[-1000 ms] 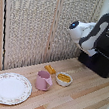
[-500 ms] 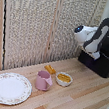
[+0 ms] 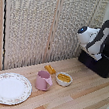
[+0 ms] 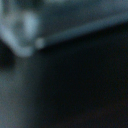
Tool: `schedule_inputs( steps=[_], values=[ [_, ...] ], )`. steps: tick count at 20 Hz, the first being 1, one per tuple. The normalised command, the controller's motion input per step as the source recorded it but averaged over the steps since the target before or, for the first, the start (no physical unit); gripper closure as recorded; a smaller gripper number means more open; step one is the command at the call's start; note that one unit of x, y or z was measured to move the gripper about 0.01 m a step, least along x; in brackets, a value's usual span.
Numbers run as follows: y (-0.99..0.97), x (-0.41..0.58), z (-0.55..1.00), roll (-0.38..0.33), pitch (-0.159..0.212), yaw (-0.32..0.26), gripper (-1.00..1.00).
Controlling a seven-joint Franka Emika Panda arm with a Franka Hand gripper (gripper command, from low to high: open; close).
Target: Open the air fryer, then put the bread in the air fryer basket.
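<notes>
One arm: at the air fryer (image 3: 107, 55) front.
Gripper: hidden, grip state undeterminable.
Bread (image 3: 50, 69): beside pink mug (image 3: 43, 80).

The black, boxy air fryer (image 3: 103, 59) stands at three o'clock in the exterior view, its front partly hidden behind the arm. The small orange-yellow bread (image 3: 50, 69) lies flat on the wood just behind the pink mug.

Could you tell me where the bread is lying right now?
In the exterior view the bread lies on the wooden table near its middle, just behind the pink mug and to the exterior view's left of the small white bowl.
</notes>
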Motion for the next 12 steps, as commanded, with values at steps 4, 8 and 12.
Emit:
schedule_inputs(
  steps=[4,8,12],
  values=[
    [0.0,0.0,0.0,0.0,0.0,0.0,1.0],
    [0.0,0.071,0.16,0.012,0.042,0.06,1.0],
    [0.29,0.033,0.0,-0.039,0.021,0.009,1.0]
  ],
)
